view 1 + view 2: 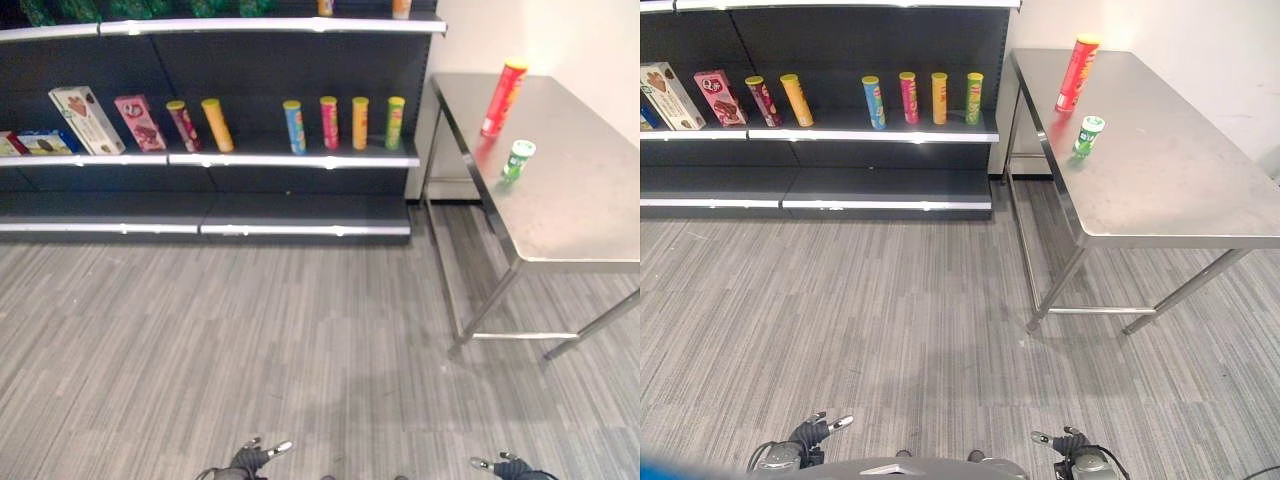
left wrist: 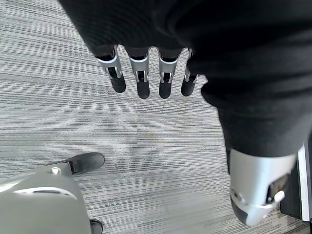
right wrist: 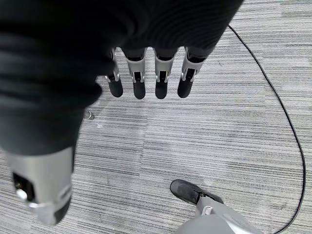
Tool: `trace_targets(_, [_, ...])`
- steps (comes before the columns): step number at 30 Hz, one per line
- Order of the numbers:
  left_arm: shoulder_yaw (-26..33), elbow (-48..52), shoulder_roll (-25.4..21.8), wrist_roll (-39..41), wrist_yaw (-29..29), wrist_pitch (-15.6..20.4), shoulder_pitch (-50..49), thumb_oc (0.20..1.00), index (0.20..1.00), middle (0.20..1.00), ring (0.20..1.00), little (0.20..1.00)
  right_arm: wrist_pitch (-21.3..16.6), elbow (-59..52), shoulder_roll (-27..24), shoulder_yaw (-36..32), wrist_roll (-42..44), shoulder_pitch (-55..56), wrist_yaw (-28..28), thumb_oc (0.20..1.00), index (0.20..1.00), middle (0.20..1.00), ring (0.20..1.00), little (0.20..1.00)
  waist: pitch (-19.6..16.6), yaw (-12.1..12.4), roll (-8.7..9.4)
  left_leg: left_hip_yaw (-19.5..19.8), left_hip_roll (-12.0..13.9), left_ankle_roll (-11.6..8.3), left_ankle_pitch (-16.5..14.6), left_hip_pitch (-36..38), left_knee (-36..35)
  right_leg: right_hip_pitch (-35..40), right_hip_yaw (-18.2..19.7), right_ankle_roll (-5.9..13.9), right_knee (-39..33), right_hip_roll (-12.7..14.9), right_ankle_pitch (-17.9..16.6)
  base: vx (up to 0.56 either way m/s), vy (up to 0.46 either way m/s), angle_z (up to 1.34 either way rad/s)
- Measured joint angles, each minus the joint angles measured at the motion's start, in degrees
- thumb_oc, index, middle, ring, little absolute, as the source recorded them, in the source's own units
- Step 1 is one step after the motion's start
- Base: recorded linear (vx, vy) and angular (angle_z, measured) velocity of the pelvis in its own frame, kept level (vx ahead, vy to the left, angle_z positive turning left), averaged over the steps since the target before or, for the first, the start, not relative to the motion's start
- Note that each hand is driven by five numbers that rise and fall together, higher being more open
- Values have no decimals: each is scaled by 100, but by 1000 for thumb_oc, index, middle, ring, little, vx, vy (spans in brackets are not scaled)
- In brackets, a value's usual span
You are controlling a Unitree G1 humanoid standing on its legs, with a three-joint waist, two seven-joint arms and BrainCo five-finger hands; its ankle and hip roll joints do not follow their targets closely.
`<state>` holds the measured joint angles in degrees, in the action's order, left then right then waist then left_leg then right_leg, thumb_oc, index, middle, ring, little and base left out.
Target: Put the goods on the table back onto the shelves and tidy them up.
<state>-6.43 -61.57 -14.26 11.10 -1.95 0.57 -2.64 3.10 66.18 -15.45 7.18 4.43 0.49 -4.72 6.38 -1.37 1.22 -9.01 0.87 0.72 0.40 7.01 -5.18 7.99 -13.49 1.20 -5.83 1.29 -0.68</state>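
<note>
Shelving (image 1: 290, 158): dark unit against the far wall, left of the bench; middle shelf stocked, lowest shelf bare.
Boxes (image 1: 88, 120): a white carton and a pink carton (image 1: 139, 122) lean at the left end of the middle shelf, with flat packs (image 1: 40, 143) further left.
Shelf tubes, left pair: a dark red tube (image 1: 183, 126) and a yellow tube (image 1: 217, 125), both tilted.
Shelf tubes, right group: blue (image 1: 294, 127), pink (image 1: 329, 122), orange (image 1: 360, 123) and green (image 1: 395, 123), upright in a row, with a gap between this group and the tilted pair.
Left hand (image 2: 141, 78): hangs low over the grey floor, fingers straight and relaxed, holding nothing.
Right hand (image 3: 146, 78): same posture on the other side, fingers extended, holding nothing.
Bench (image 1: 580, 215): steel top at the right, beside the shelving's end.
Red tube (image 1: 503, 97): task item, stands upright near the bench's far left corner.
Green can (image 1: 518, 160): task item, short, upright, near the red tube and closer to the bench's left edge.
Step in hand: judged as the approach; nothing picked up yet, both items well apart from the hands.
Handling advice: face the bench squarely before reaching; wrap the red tube around its middle so the tall body does not tip; lift straight up, clear of the green can; set it upright in the gap on the middle shelf.
</note>
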Motion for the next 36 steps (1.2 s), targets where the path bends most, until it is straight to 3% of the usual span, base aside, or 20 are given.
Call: trace_targets(36, [13, 1, 5, -6, -185, 14, -94, 1000, 1000, 1000, 1000, 1000, -3, -3, 20, 14, -6, -30, -129, 1000, 1000, 1000, 1000, 1000, 194, 21, 35, 20, -8, -2, 2, -86, 1, -86, -14, 5, -1, 3, 5, 0, 3, 0])
